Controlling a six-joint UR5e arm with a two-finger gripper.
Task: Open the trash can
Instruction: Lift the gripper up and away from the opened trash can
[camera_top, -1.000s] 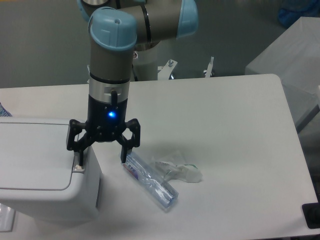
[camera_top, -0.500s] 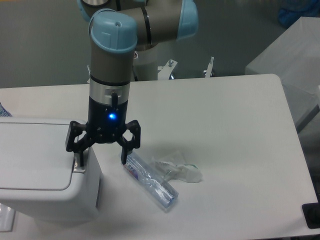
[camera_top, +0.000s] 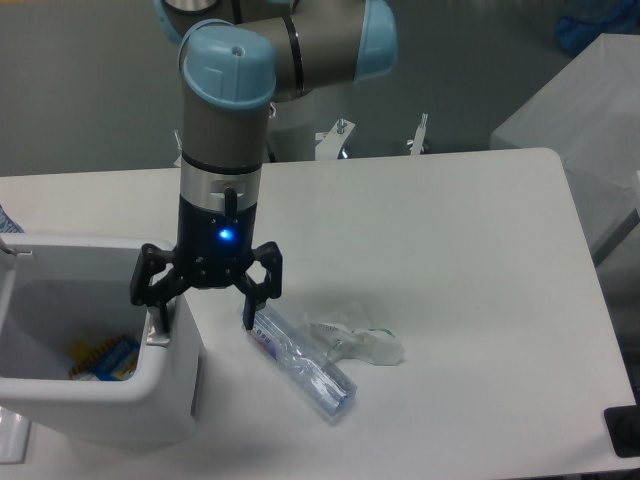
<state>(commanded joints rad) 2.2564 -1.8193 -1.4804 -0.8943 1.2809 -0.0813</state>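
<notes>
The trash can (camera_top: 120, 400) is a large white boxy bin at the table's front left. Its top stands open and I see into it, where colourful rubbish (camera_top: 100, 358) lies at the bottom. The lid itself is out of sight. My gripper (camera_top: 203, 322) hangs open at the bin's right rim. Its left finger (camera_top: 154, 318) rests on the grey latch tab (camera_top: 155, 338). Its right finger (camera_top: 250, 312) hangs beside the bin, high above the end of a clear plastic bottle (camera_top: 300, 363). Nothing is held between the fingers.
The clear bottle lies on the table right of the bin, with a crumpled clear wrapper (camera_top: 358, 341) beside it. The arm's base (camera_top: 310, 130) stands at the table's far edge. A black object (camera_top: 623, 432) sits at the front right corner.
The flat white lid that covered the bin half a second ago is gone from view and the inside now shows. The gripper has sunk slightly at the latch.
</notes>
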